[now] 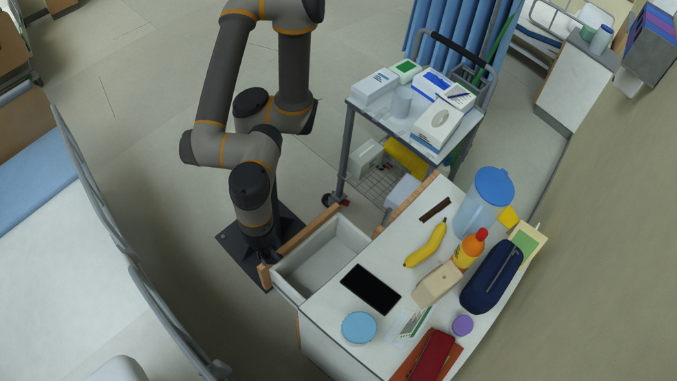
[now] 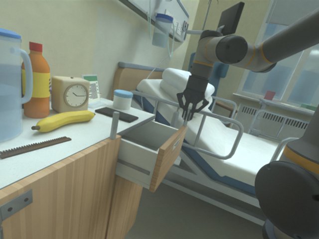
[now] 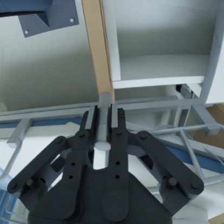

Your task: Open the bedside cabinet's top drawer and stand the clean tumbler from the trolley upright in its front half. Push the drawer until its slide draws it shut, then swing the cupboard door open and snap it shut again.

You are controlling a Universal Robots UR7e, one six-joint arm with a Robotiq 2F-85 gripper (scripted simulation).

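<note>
The drawer's grey bar handle (image 3: 104, 119) is mostly hidden from the side cameras behind the wooden drawer front (image 2: 168, 157). In the wrist camera my two fingers clamp it from either side. My gripper (image 2: 189, 117) (image 3: 104, 119) (image 1: 268, 256) points down at the front of the top drawer (image 1: 320, 255), which stands pulled out of the bedside cabinet (image 1: 402, 284) and is empty. The clear tumbler (image 1: 401, 102) stands upright on the trolley's top shelf (image 1: 417, 118), among boxes, far from the gripper.
A water jug (image 1: 483, 203), banana (image 1: 426, 246), orange bottle (image 1: 469, 248), clock (image 1: 436, 285), black tablet (image 1: 370, 288) and blue-lidded jar (image 1: 359, 327) crowd the cabinet top. The bed rail (image 2: 213, 123) runs close behind the gripper. The arm's base plate (image 1: 258, 236) lies beside the drawer.
</note>
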